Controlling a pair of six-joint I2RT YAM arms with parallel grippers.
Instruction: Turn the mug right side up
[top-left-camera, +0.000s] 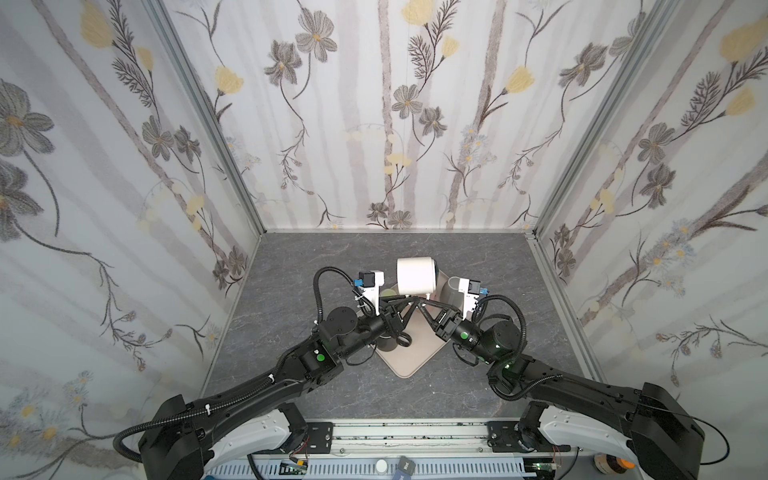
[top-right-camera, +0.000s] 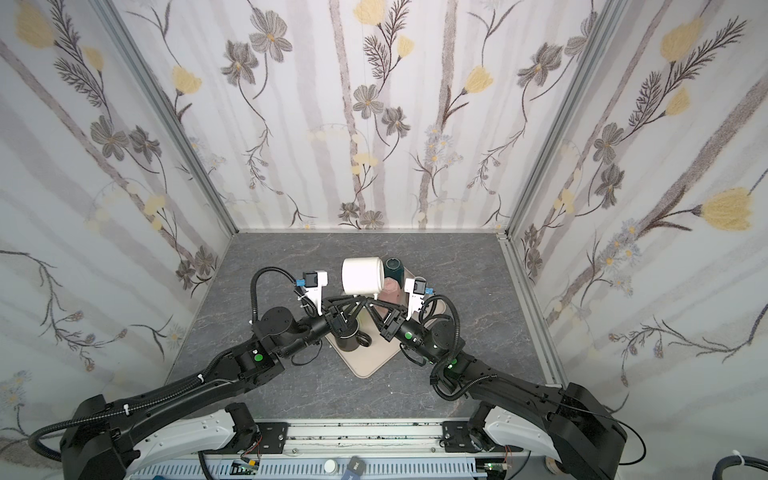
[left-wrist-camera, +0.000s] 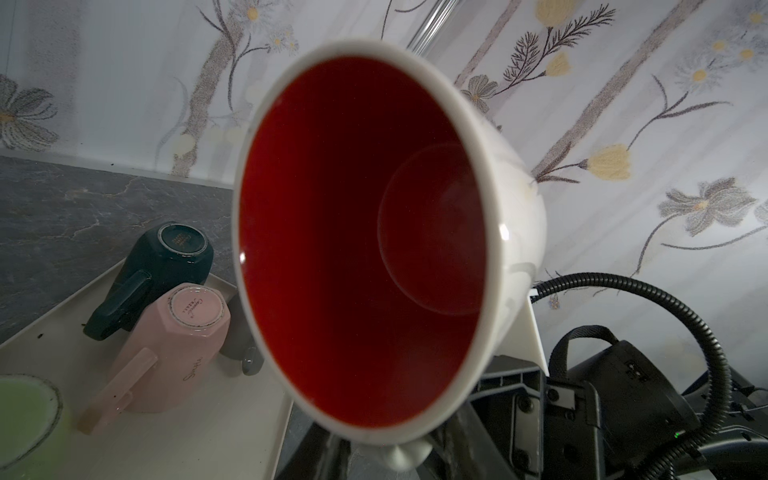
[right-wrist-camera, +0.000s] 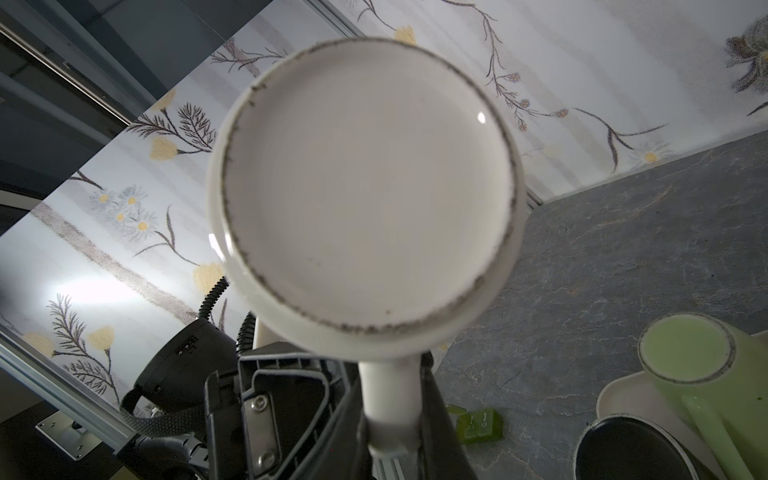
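White ceramic mug with red inside (top-left-camera: 415, 276) is airborne on its side, mouth left, above the beige plastic tray (top-left-camera: 409, 361) on the grey bench (top-left-camera: 291, 332). Right tool (top-left-camera: 423, 301) clamped on its handle. Left tool (top-left-camera: 404, 300) alongside; can't tell its opening or grip.

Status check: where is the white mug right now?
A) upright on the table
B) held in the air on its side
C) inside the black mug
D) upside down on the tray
B: in both top views the white mug hangs sideways above the tray, held by the right hand.
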